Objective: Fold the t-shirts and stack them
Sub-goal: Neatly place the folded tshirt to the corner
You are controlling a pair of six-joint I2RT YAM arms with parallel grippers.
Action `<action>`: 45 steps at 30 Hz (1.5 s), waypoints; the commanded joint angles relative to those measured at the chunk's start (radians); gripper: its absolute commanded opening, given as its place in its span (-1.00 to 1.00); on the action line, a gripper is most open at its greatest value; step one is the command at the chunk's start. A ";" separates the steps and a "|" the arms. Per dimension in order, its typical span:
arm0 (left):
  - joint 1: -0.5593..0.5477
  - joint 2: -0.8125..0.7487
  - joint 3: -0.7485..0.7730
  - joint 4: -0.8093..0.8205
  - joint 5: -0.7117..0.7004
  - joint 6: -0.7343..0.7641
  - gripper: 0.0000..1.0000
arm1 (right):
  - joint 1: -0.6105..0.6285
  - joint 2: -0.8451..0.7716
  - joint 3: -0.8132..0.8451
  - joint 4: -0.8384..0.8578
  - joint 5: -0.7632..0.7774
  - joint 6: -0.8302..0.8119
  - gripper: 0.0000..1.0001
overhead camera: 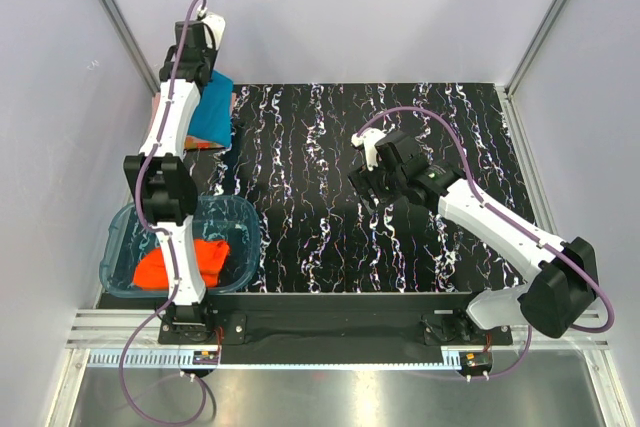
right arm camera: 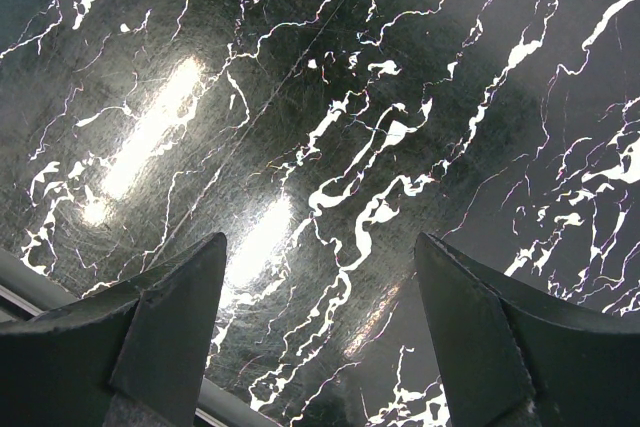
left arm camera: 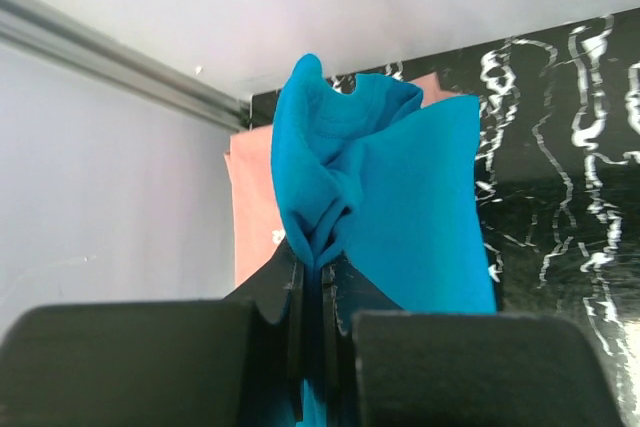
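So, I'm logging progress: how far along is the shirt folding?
Looks done: the pink shirt lies flat in the far left corner. In hand: the left hand pinches the blue shirt above it. Left: the orange shirt in the tub; the right hand is open and empty.

Clear blue-tinted rectangular plastic tub [overhead camera: 245,232] at near-left corner of black tabletop with white marble veining [overhead camera: 330,207]. Pale grey walls [overhead camera: 330,7] on 3 sides, aluminium rail [left arm camera: 120,62] along left wall. Brushed metal sheet [overhead camera: 330,392] past near edge.
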 commanded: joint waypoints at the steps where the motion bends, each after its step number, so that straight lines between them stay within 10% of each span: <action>1: -0.011 -0.073 0.008 0.056 -0.024 0.030 -1.00 | -0.004 -0.004 0.032 0.029 -0.010 0.000 0.66; 45: 0.046 0.145 0.110 0.140 -0.028 0.082 -1.00 | -0.002 0.124 0.111 -0.010 -0.010 -0.008 0.66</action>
